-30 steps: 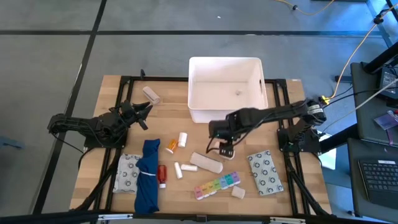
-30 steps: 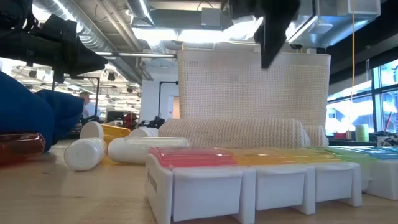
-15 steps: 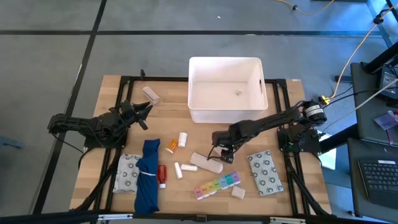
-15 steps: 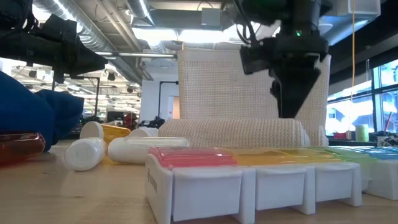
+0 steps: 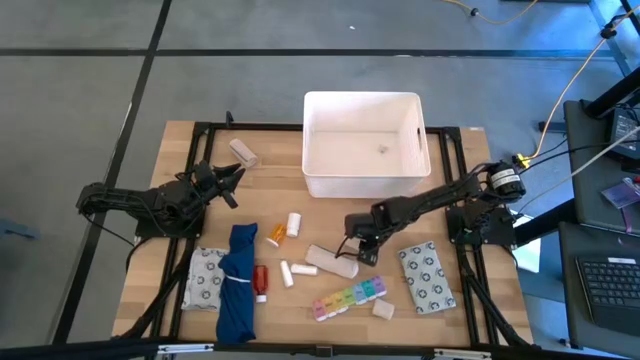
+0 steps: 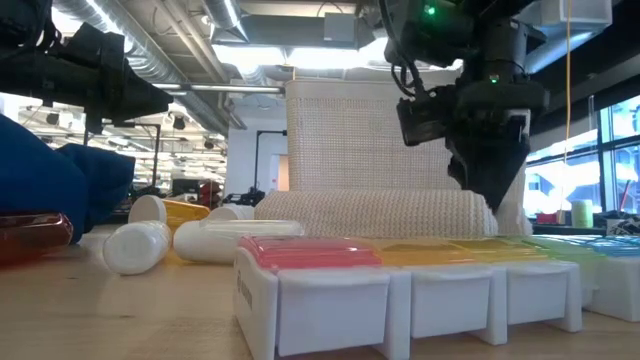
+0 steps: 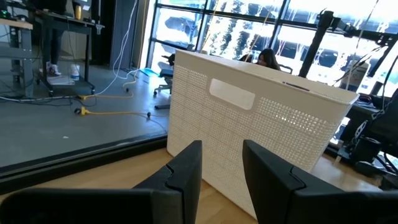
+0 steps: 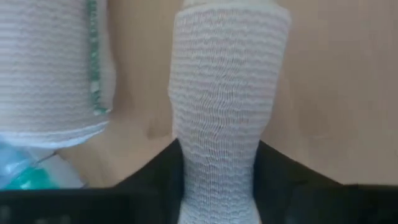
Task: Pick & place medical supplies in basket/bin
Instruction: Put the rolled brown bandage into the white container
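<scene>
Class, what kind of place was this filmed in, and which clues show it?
Probably a robotics lab in an open-plan office: exposed ceiling ducts, big windows, and a keyboard on a desk beside the table.

Wooden table (image 5: 280, 185) carries: white tub (image 5: 362, 145) at 12 o'clock; gauze roll (image 5: 243, 153) at 10; patterned packets at 8 (image 5: 205, 278) and 4 (image 5: 427, 277); blue cloth (image 5: 238, 282) at 7; rainbow pill organizer (image 5: 349, 298) at 6; pill bottles (image 5: 285, 230) and long gauze roll (image 5: 331, 261) near centre.
</scene>
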